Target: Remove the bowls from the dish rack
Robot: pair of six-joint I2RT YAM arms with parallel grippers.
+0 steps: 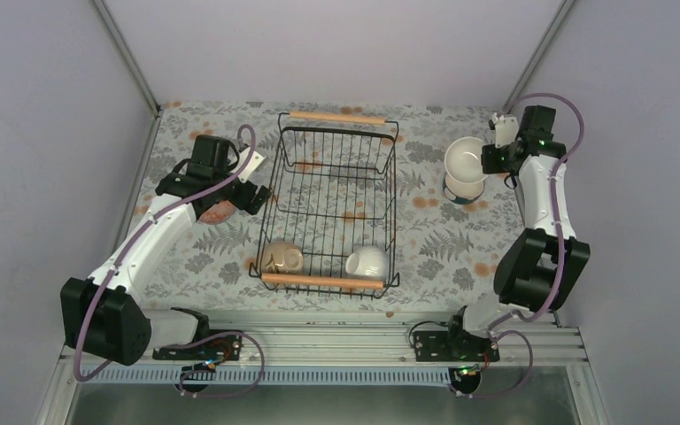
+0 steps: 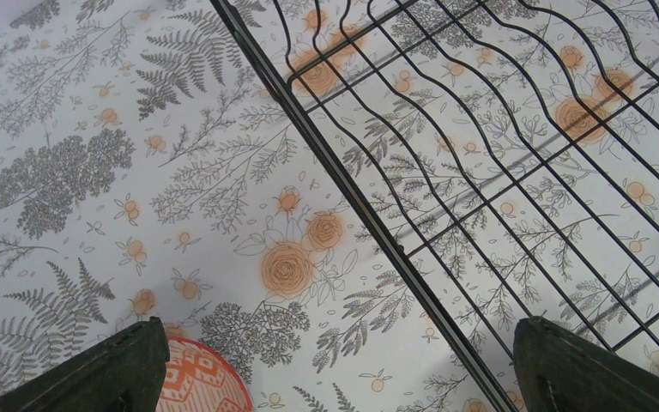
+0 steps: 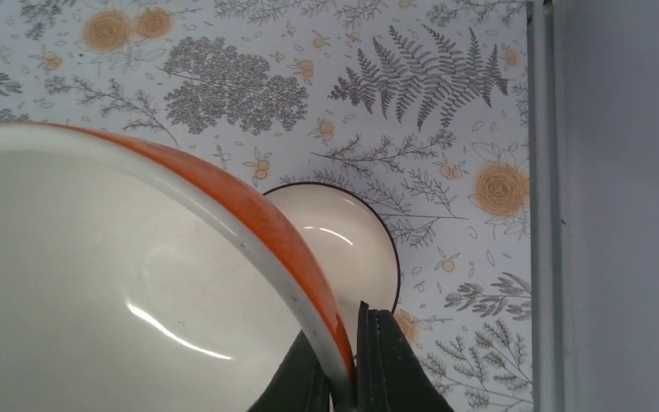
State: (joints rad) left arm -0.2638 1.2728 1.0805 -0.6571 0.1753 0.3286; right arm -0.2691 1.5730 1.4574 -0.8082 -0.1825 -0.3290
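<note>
We see the dish rack [image 1: 321, 281], black wire with two pale wooden bar handles, standing level. Inside it, against the near handle, the beige bowl [image 1: 282, 257] lies at the left and the white bowl [image 1: 367, 260] at the right (both look tipped over). Right of the rack, the orange bowl [image 3: 249, 206], white inside, hangs tilted over the upright teal bowl [image 3: 343, 249], its rim pinched by the right gripper [image 3: 343, 371]. Left of the rack rests an orange-patterned bowl [image 2: 202, 382].

The bowl [image 3: 137, 275] is orange, white inside. The dish rack [image 2: 352, 199] is black. The cloth [image 2: 94, 129] has grey ferns, orange flowers.
</note>
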